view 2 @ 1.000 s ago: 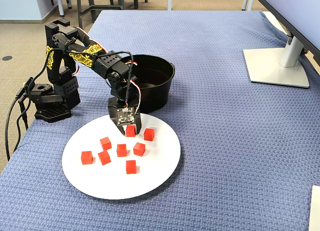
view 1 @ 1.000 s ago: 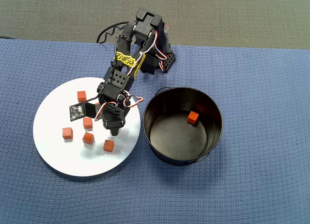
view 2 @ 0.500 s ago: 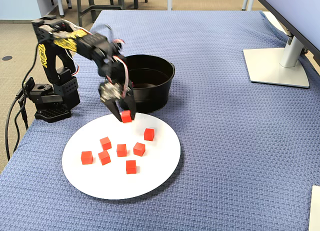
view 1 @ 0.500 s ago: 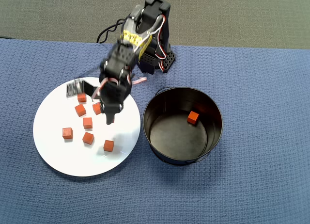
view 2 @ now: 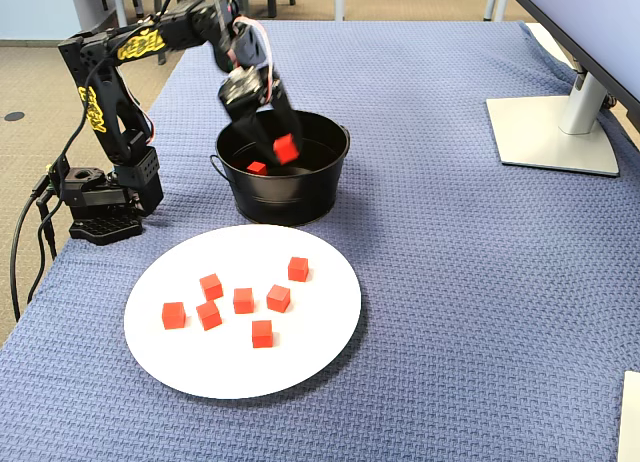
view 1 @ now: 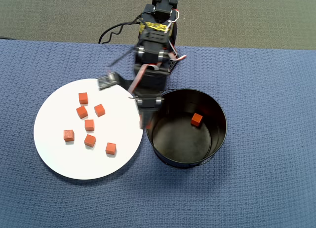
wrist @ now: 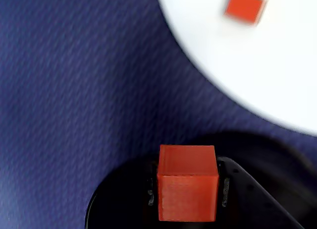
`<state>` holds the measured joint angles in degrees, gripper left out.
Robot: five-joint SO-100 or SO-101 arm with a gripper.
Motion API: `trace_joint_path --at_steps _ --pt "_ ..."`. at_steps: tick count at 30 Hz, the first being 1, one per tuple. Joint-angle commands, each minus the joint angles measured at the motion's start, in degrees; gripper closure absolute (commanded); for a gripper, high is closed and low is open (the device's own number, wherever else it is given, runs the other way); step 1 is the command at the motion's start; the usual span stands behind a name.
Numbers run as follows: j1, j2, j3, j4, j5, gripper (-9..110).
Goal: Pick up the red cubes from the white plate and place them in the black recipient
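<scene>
Red cubes: one is clamped in the gripper [view 2: 283, 148], the held cube [wrist: 187, 183] sitting square between the two fingers with flat faces against them, as the wrist view shows. In the fixed view it hangs above the open mouth of the black recipient [view 2: 320, 187], just behind the plate. One cube [view 1: 196, 120] lies on the recipient's floor, right of centre in the overhead view. Seven cubes remain on the white plate [view 1: 54, 154], left of the recipient in that view, loosely grouped and mostly apart from one another.

Handling, as judged: the cubes look small, light and rigid, with matte faces that should not slip. Opposite flat faces are the sound place to grip, fingers straddling one cube clear of its neighbours. The plate is glossy, so a nudged cube may slide.

Arm pose: the base [view 2: 100, 207] stands at the far left of the fixed view; the arm reaches up and over to the right, wrist bent down, fingers pointing into the recipient. The overhead view blurs the gripper above the recipient's left rim.
</scene>
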<state>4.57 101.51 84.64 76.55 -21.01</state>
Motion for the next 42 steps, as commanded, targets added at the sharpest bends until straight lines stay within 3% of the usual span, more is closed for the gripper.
trace_joint_path --at_steps 1,2,4,6,15,23,29,35,42 --pt "-10.90 3.43 -2.64 1.58 5.27 102" --pt "-13.18 3.87 -1.76 2.37 5.54 98" --pt "-16.88 4.39 0.53 4.31 3.60 73" --pt "-17.05 5.10 2.37 5.19 0.97 67" --pt "10.37 1.14 1.76 2.02 -13.36 75" --pt "29.27 -8.53 8.96 -6.33 -38.23 75" --pt "35.51 -10.46 13.80 -11.60 -60.21 75" --pt "35.60 -10.99 16.08 -12.92 -67.32 76" --pt "35.86 -10.90 20.57 -16.52 -68.55 77"
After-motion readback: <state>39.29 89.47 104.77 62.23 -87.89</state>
